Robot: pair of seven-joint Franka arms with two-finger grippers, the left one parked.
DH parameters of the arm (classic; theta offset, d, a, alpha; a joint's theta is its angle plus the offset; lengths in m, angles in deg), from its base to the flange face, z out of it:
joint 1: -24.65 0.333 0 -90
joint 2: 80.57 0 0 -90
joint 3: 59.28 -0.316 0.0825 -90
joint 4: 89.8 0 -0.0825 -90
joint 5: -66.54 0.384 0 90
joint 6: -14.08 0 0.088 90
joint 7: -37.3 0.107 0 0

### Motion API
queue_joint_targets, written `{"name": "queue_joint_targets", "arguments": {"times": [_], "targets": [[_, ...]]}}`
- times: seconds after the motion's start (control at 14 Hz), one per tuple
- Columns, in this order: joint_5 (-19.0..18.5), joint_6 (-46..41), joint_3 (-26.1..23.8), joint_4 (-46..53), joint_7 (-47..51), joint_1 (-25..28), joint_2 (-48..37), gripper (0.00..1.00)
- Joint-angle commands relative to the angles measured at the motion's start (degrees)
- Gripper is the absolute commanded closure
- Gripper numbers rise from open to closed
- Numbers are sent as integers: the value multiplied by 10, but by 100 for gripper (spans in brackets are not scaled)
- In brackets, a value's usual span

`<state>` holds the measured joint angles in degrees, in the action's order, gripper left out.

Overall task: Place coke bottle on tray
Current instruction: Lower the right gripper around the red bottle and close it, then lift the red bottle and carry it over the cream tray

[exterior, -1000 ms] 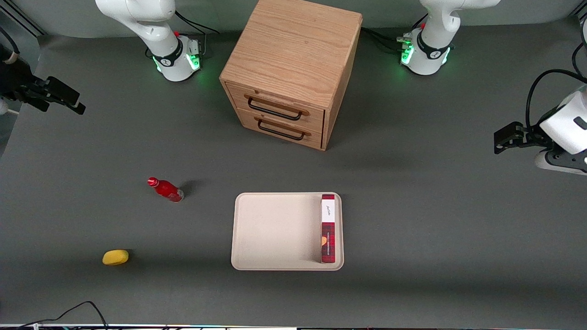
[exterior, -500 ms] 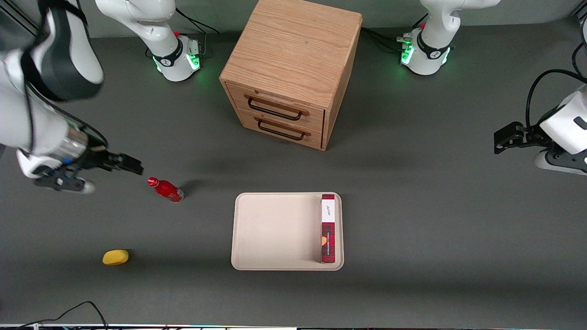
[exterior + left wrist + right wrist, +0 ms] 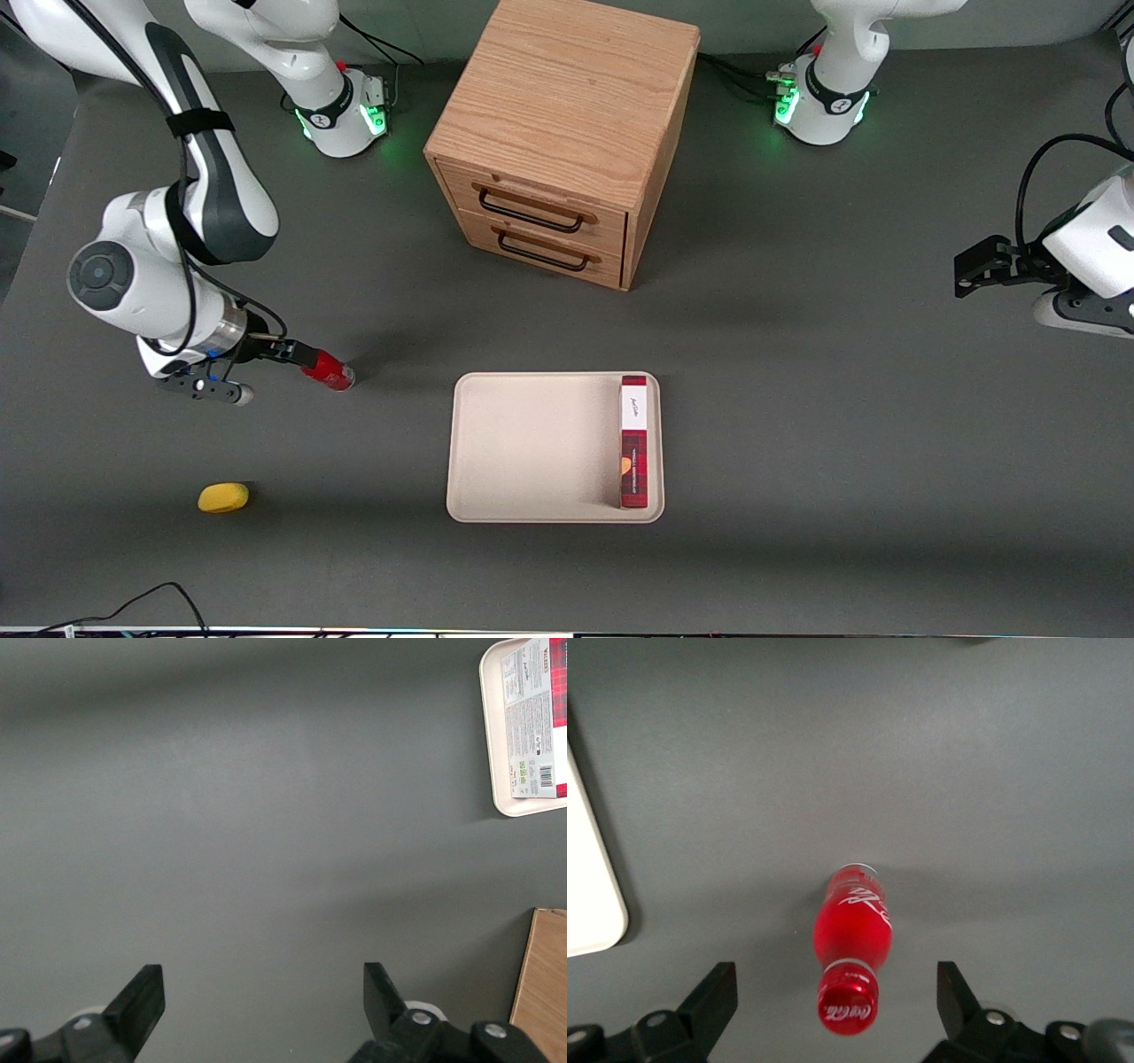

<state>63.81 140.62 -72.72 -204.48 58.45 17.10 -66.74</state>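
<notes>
Grey tabletop carries the coke bottle point(image 3: 330, 373) point(image 3: 852, 943), standing upright toward the working arm's end. Directly above its cap, the gripper point(image 3: 292, 353) point(image 3: 837, 1010) hangs with fingers point(image 3: 713, 994) spread wide, touching nothing. Well apart sits the tray point(image 3: 523, 443) holding a plaid box point(image 3: 633, 443); a yellow lump point(image 3: 222, 497) lies nearer the camera.

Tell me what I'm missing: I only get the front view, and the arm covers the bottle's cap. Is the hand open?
Observer: Yes. In the right wrist view the hand is open, and the coke bottle has its cap lined up midway between the fingers.
Operator: Is either finger touching it?
Observer: No. Bare grey table shows between each finger and the coke bottle.
</notes>
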Motion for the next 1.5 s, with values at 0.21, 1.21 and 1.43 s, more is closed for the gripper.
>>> {"name": "queue_joint_targets", "arguments": {"times": [0.21,1.21,1.43], "targets": [[-41,46,-9,-48,52,-4,-9,23],[-47,-312,-36,290,-15,1,-28,100],[-53,-442,-102,484,6,3,66,100]]}}
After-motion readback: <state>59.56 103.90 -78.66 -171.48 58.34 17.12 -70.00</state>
